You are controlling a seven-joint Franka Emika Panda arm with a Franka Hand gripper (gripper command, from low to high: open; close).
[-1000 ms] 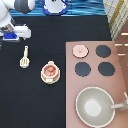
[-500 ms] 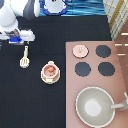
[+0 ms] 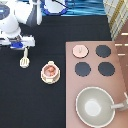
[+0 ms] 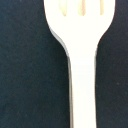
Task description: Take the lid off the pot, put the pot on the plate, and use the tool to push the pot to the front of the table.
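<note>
The pink-tan pot (image 3: pixel 49 70), with reddish balls inside, sits uncovered on the cream plate (image 3: pixel 43 78) on the black table (image 3: pixel 30 105). Its lid (image 3: pixel 79 50) lies on the stove's burner nearest the exterior view's top left. The cream spatula tool (image 3: pixel 24 59) rests on the table to the left of the pot, handle pointing toward the exterior view's top. My gripper (image 3: pixel 22 47) hovers just above the end of that handle. The wrist view is filled by the tool (image 4: pixel 82 65), its handle and the start of its slotted blade.
A brownish-pink stove (image 3: pixel 120 75) with black burners (image 3: pixel 103 51) occupies the exterior view's right. The large grey sink basin with a faucet sits at the stove's bottom. A blue-and-white object (image 3: pixel 54 7) lies at the top.
My gripper has moved down and to the right in the exterior view, closing in on the spatula's handle. Pot, plate, lid and tool have stayed put.
</note>
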